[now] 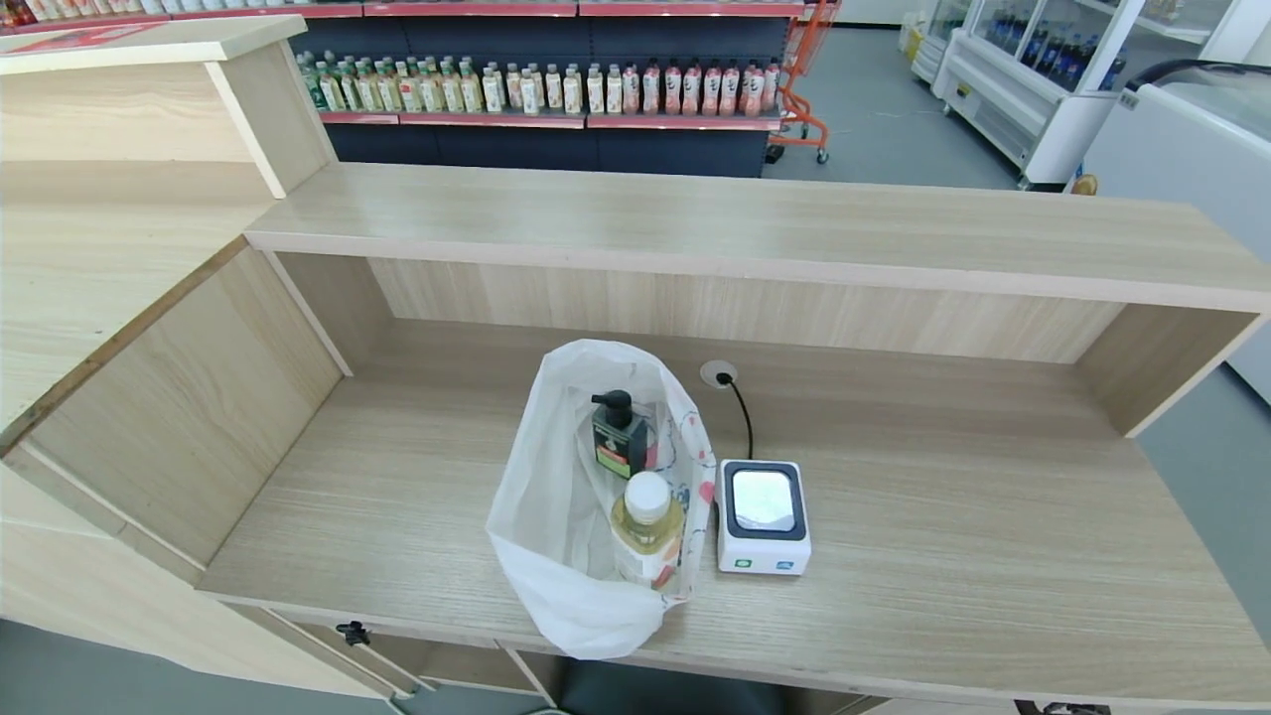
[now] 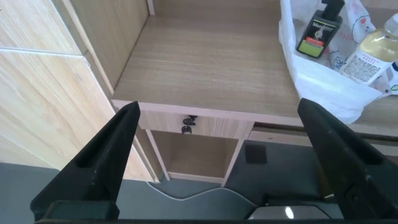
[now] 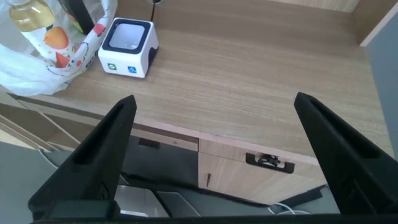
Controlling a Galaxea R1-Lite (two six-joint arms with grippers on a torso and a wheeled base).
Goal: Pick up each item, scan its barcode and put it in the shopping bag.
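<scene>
the nearest hazard, as i judge it, is the shopping bag [image 1: 536,526] itself. its near bulge sits right at the near edge of the counter [image 1: 943,516], so a nudge toward the robot, or a finger catching the loose plastic, could drag it over the lip with its load. inside it, the pale yellow bottle with the white cap [image 1: 647,531] stands at the near side, and the dark pump bottle [image 1: 620,437] stands just behind it, toward the far side. only the thin film and each other seem to prop them, so a tug on the rim could tip one out or knock it onto the scanner [image 1: 763,516], which sits just beside the bag on the right. farther back, the scanner's black cable [image 1: 743,417] runs to a round port in the counter, and a sweeping arm could snag it and pull the scanner askew. with both bottles in the bag the task looks as good as finished, so the main risk is needless contact. the left gripper [image 2: 219,107] hangs nearer than the counter's near edge, toward the left of the bag, its fingers spread wide, holding and touching nothing. the right gripper [image 3: 214,99] hangs likewise off the near edge, toward the right of the scanner, fingers wide apart and bare.
</scene>
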